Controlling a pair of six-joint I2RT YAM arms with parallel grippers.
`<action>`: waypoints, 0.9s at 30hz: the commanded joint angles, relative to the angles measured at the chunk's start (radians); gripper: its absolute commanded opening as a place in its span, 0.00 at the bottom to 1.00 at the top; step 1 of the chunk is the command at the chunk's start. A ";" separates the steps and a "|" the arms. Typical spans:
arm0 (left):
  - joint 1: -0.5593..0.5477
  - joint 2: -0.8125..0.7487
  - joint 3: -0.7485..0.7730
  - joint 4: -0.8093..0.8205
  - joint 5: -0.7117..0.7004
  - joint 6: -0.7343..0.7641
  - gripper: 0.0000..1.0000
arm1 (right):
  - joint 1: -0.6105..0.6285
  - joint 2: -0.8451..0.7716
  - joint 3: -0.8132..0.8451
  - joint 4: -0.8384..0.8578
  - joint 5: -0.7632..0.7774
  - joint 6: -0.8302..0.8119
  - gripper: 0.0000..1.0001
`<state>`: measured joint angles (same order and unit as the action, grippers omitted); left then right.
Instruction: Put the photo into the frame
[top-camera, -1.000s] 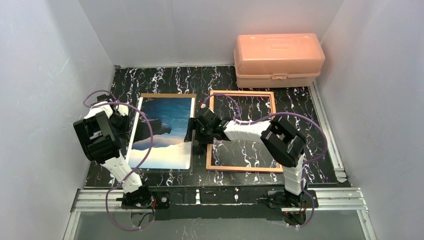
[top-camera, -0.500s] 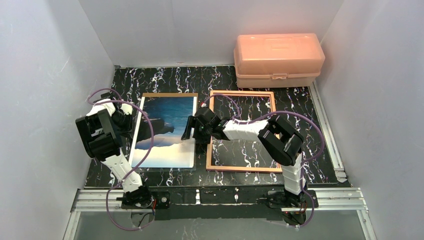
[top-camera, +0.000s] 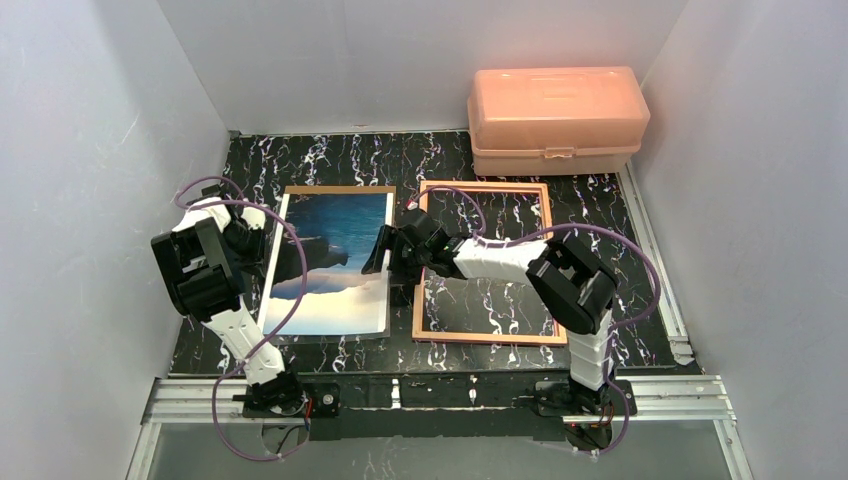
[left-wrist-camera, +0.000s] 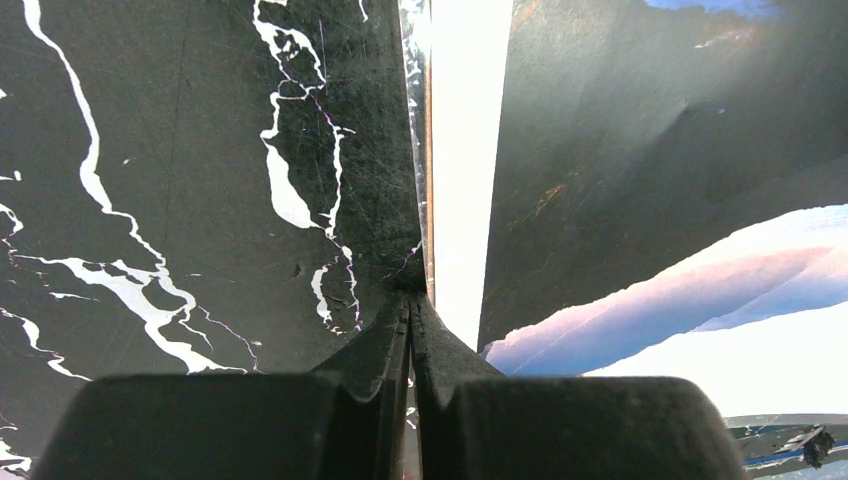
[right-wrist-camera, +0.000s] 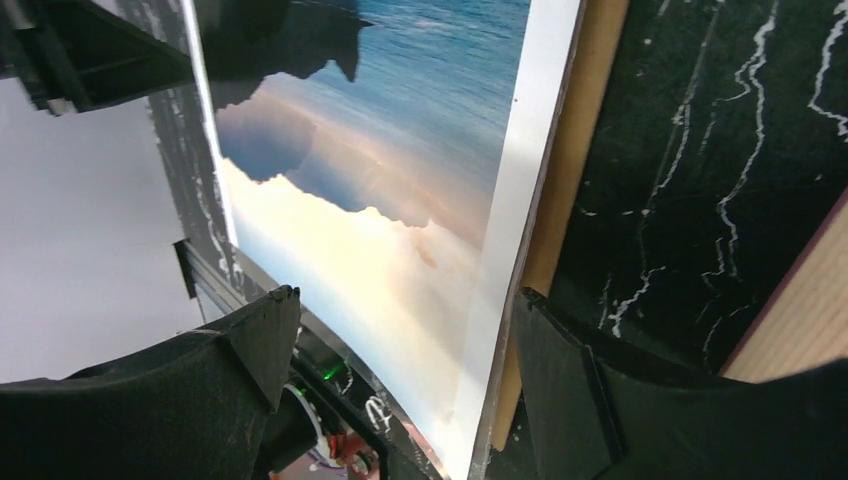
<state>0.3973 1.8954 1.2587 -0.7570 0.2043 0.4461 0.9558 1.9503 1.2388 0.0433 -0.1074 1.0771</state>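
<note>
Since 1 second ago the left gripper (left-wrist-camera: 411, 305) has stayed at the left edge of the photo (top-camera: 335, 265); its fingers are pressed together there, though a pinch on the print cannot be made out. The photo lies face up on 1 brown board (top-camera: 335, 189). The right gripper (right-wrist-camera: 405, 298) has shifted a little left and farther back; its jaws stand wide, straddling the right edges of photo and board. Just beside them, 1 frame (top-camera: 485, 186) lies flat on the marbled table (top-camera: 330, 155), partly covered by the right arm. 1 peach box (top-camera: 555, 115) sits behind it
</note>
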 joint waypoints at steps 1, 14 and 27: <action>-0.020 0.079 -0.051 -0.028 0.098 0.009 0.00 | 0.017 -0.091 -0.002 0.173 -0.057 0.044 0.84; -0.020 0.083 -0.047 -0.031 0.098 0.011 0.00 | 0.017 -0.014 -0.066 0.671 -0.295 0.188 0.81; -0.020 0.077 -0.048 -0.027 0.058 0.018 0.00 | -0.010 -0.085 -0.115 0.593 -0.256 0.125 0.78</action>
<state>0.3973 1.8977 1.2606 -0.7639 0.2173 0.4534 0.9649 1.9484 1.1454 0.5980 -0.3630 1.2316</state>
